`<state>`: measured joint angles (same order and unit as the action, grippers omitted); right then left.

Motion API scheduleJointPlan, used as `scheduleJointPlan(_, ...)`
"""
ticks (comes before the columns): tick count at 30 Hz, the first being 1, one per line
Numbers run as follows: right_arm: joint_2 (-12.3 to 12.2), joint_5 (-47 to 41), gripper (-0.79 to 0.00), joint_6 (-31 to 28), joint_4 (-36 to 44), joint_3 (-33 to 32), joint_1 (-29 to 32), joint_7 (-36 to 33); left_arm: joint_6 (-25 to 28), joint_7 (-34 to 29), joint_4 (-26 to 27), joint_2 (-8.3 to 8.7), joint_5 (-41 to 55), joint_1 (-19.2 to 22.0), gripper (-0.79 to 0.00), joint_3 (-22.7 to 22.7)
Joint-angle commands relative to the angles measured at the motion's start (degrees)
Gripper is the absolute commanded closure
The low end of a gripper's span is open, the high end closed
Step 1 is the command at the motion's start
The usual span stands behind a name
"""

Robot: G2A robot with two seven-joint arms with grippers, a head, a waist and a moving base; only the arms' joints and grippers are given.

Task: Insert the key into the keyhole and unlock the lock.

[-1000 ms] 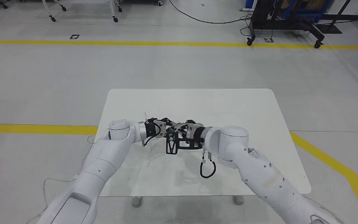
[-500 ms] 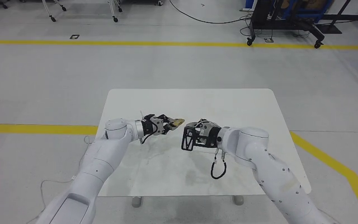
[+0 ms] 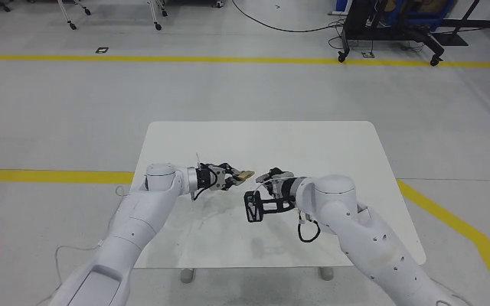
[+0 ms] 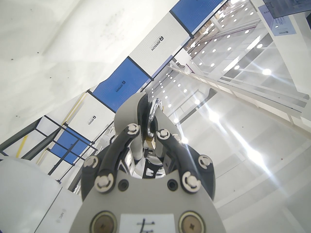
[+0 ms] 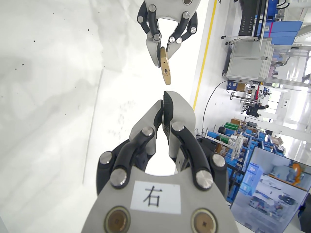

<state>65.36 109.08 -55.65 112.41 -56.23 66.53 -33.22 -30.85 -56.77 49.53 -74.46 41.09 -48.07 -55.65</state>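
Right wrist view: left gripper (image 5: 162, 59) is clamped on the padlock (image 5: 165, 67). It pinches the shackle end, w/ the brass body poking out past its tips. Keyhole (image 5: 166, 72) is on the end face, pointing back at the right gripper (image 5: 164, 98). That one sits just short of the lock, small gap, not touching. Its pads are pressed together, narrow. Can't make out the key btwn them; if it's there, the pads hide it.

Left wrist view: silver shackle (image 4: 153, 112) sandwiched btwn the left fingers, brass further out past the fingertips.

Handling, my read:
- Lock is solid metal, stiff, dense for its size, not fragile.
- Smooth brass is prob slippery and could pivot in the pinch once a key pushes or twists.
- Better hold is across the flat faces of the body, deep in the grip.
- Key should be thin, light, rigid. Hold it flat by the bow, blade fully out past the tips.

Surface: white matte table (image 3: 329, 145) under both grippers, a few dark specks.

Room: grey floor w/ yellow line (image 3: 230, 59), grey cabinet (image 5: 247, 59) and racks beyond.
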Motion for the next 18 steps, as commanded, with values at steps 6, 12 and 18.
scheduleJointPlan(6, 0.6, 1.03, 0.0, -0.79, -2.73, 3.36, -2.43, 1.07, 0.27, -0.93, 0.14, 0.0, -1.75, 0.27, 0.0, 1.17)
scheduleJointPlan(12, 1.17, 0.91, 0.0, -0.88, -4.15, 5.03, -4.05, -0.1, 0.09, -1.38, -0.09, -0.13, -2.35, 0.46, 0.0, 2.03)
scheduleJointPlan(18, 1.51, 0.0, 0.0, -1.41, -4.85, 5.67, -4.52, -1.28, 0.01, -1.49, -0.61, -0.26, -1.93, 0.67, 0.0, 2.28)
